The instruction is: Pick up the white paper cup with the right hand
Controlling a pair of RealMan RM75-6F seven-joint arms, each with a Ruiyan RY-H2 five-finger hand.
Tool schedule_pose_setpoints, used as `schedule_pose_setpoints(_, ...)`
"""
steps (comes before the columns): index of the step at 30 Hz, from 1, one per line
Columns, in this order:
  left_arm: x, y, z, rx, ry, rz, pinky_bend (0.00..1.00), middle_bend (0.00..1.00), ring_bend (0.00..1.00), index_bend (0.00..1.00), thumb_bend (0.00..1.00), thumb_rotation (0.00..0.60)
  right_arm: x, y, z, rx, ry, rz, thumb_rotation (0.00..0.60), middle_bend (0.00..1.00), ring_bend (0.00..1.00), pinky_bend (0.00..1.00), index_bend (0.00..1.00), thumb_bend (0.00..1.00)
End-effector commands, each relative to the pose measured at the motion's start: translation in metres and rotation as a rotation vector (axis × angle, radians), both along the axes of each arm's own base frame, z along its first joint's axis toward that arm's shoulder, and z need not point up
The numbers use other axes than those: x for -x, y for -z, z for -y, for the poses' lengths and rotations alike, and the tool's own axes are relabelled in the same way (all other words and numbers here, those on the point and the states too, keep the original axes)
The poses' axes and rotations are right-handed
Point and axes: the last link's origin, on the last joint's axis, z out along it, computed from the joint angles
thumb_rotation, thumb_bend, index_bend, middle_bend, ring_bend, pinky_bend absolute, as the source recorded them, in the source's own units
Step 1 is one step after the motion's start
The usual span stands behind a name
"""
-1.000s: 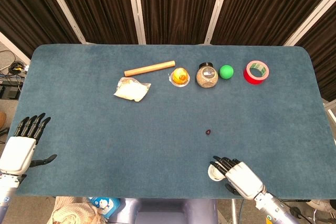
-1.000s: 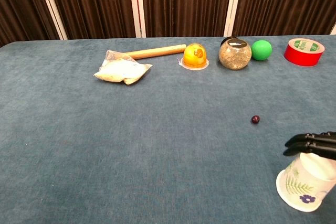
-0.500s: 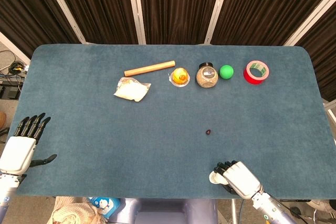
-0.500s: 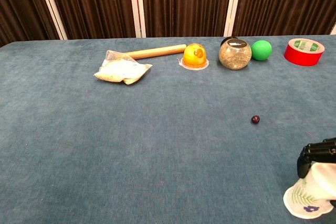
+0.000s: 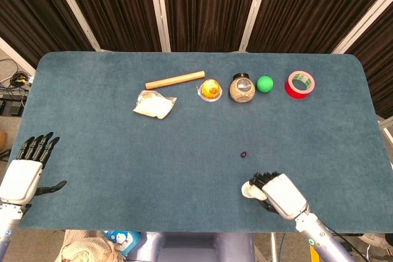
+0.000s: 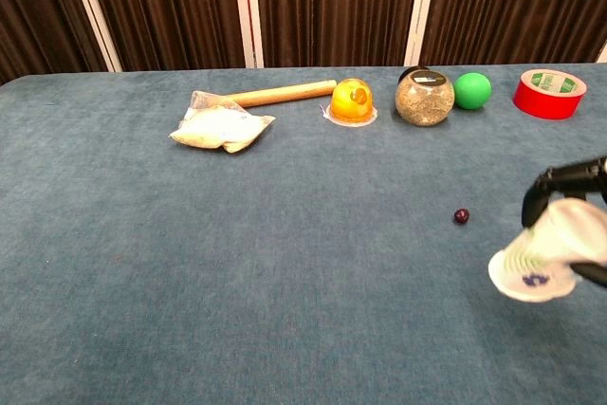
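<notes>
While the left hand (image 5: 23, 175) was rested at the desk's (image 5: 110, 157) near left corner with fingers spread, the white paper cup (image 6: 542, 256) was held tilted in the right hand (image 5: 279, 193), fingers (image 6: 560, 180) wrapped around it, clear above the desk's near right edge.

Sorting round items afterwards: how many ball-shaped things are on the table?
2: a green ball at the far side, between the glass jar and red tape roll; a small dark bead mid-table.

A robot test lab: dark curtains with white poles (image 5: 158, 4) behind a blue felt worktop (image 5: 110, 145), loose cables (image 5: 13, 79) on the floor beside it
</notes>
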Motion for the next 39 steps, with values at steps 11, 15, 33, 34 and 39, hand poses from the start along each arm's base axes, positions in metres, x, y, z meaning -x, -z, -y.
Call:
schedule_pose_setpoints(11,0.0,0.001,-0.003,0.01,-0.009,0.01,0.0,0.0,0.0,0.0,0.0,0.6,-0.021,0.013,0.055,0.07,0.036,-0.035,0.6,0.39,0.47,0.58,0.45,0.43)
schedule_pose_setpoints(15,0.0,0.002,-0.005,0.017,-0.014,0.014,0.0,0.0,0.0,0.0,0.0,0.6,-0.025,0.023,0.068,0.074,0.049,-0.047,0.6,0.39,0.47,0.58,0.45,0.43)
schedule_pose_setpoints(33,-0.001,0.003,-0.007,0.031,-0.022,0.033,0.0,0.0,0.0,0.0,0.0,0.6,-0.016,0.05,0.098,0.11,0.092,-0.097,0.6,0.39,0.47,0.58,0.45,0.43)
schedule_pose_setpoints(34,-0.001,0.003,-0.008,0.031,-0.022,0.032,0.0,0.0,0.0,0.0,0.0,0.6,-0.016,0.051,0.098,0.108,0.095,-0.094,0.6,0.39,0.47,0.58,0.45,0.43)
schedule_pose_setpoints(39,-0.001,0.003,-0.008,0.032,-0.027,0.033,0.0,0.0,0.0,0.0,0.0,0.6,-0.015,0.054,0.097,0.108,0.109,-0.106,0.6,0.22,0.3,0.33,0.08,0.43)
